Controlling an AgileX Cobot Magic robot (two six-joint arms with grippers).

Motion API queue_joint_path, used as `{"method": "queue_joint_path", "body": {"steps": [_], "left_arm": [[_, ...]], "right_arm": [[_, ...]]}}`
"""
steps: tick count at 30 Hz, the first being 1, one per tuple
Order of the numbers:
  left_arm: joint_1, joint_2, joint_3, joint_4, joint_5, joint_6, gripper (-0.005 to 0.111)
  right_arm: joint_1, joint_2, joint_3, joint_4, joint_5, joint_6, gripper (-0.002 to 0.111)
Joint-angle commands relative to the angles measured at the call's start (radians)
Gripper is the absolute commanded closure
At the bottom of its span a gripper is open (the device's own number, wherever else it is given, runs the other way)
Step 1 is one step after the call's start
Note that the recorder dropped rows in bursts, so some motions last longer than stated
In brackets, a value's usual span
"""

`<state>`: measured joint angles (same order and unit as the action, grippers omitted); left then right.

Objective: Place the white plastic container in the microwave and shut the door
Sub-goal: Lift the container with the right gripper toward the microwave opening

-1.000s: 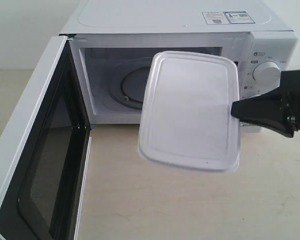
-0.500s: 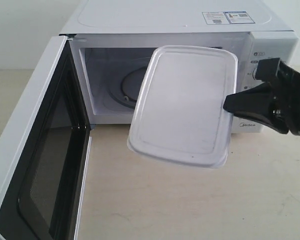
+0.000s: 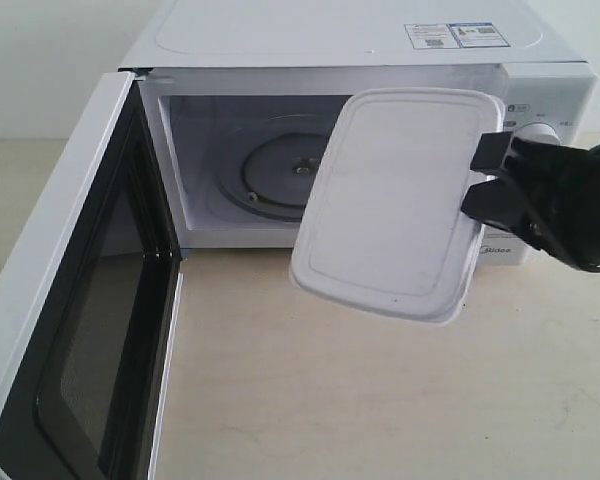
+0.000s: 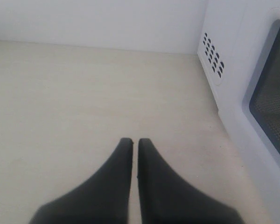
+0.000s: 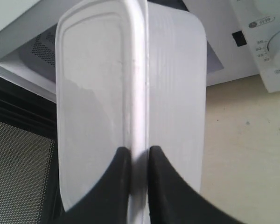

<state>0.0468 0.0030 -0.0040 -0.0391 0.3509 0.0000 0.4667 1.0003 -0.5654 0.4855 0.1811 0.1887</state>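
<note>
The white plastic container (image 3: pixel 395 200) hangs tilted in the air, lid towards the camera, in front of the right half of the microwave (image 3: pixel 350 40) opening. My right gripper (image 3: pixel 477 190) is shut on its right rim; in the right wrist view the two black fingers pinch the rim (image 5: pixel 139 154) of the container (image 5: pixel 98 93). The glass turntable (image 3: pixel 270 180) shows inside the cavity. The door (image 3: pixel 75 300) stands swung wide open at the left, black inner face outward. My left gripper (image 4: pixel 135 142) is shut and empty over bare tabletop, beside the door's window (image 4: pixel 273 102).
The beige tabletop (image 3: pixel 380 400) stretches in front of the microwave. The control panel with its dial (image 3: pixel 540 130) lies behind my right arm. A white wall stands behind the scene.
My right gripper has lifted the container and shifted it right, tilting it further; the turntable is now more exposed. The door and left gripper have not moved.
</note>
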Motion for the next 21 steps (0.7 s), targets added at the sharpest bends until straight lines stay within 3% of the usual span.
{"method": "queue_joint_path", "body": {"steps": [1,6,15,21], "left_arm": [[0.002,-0.003,0.004,-0.002,-0.007,-0.007,0.102],[0.002,-0.003,0.004,-0.002,-0.007,-0.007,0.102],[0.002,-0.003,0.004,-0.002,-0.007,-0.007,0.102],[0.002,-0.003,0.004,-0.002,-0.007,-0.007,0.102]], "right_arm": [[0.085,-0.011,0.034,-0.445,-0.124,0.496,0.108],[0.153,-0.011,0.184,-0.708,-0.360,0.923,0.108],[0.153,-0.011,0.375,-0.511,-0.646,0.936,0.108],[0.153,-0.001,0.439,-0.373,-0.715,0.916,0.108]]}}
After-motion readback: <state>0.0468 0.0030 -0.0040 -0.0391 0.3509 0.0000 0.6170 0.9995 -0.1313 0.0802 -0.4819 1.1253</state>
